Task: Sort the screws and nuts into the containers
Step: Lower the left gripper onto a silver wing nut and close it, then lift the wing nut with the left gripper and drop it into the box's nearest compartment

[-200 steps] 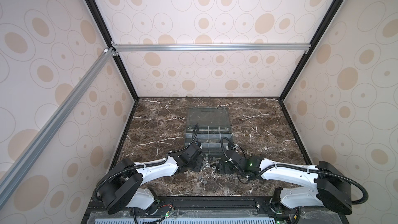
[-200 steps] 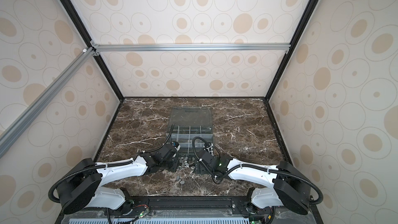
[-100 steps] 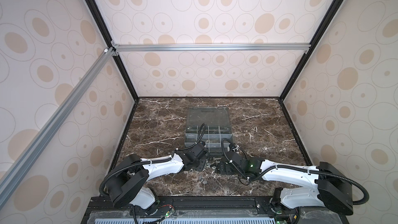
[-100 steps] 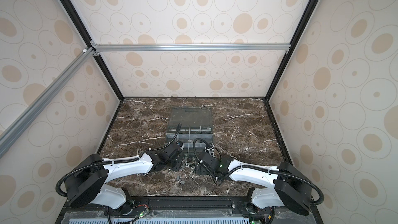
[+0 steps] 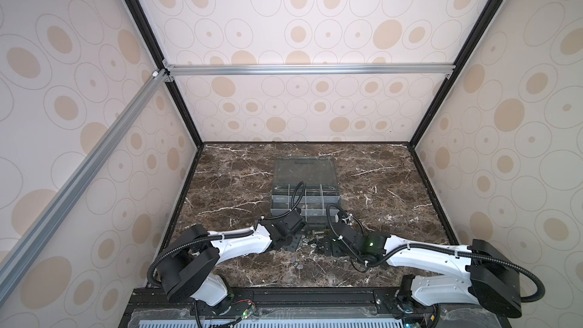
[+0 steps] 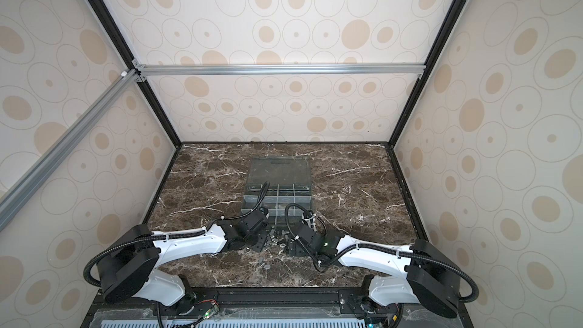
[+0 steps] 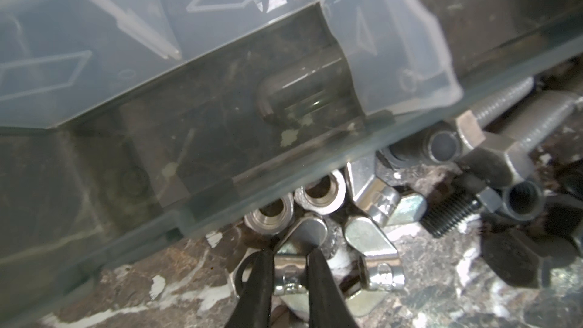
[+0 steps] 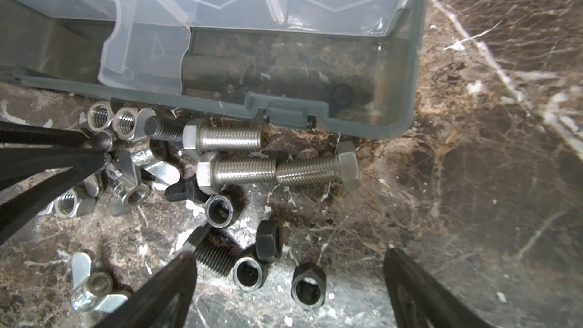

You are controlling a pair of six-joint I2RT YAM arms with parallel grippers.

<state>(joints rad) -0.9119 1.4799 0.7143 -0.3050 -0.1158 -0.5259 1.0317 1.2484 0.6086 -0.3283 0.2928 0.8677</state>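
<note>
On the brown marble worktop [image 5: 239,184] sits a dark grey organizer box [image 5: 335,197], its clear lid [image 5: 304,170] folded back toward the far wall and pale dividers splitting it into small compartments [image 5: 314,199]. Just in front of it lies a little heap of screws and nuts [image 5: 310,237], with the left tool [image 5: 298,242] down at one side and the right tool [image 5: 321,243] at the other, both white arms reaching in low from the near edge. A couple of stray metal pieces [image 5: 298,265] lie apart from the heap, nearer the front; from here I can't make out how either tool's jaws stand.
</note>
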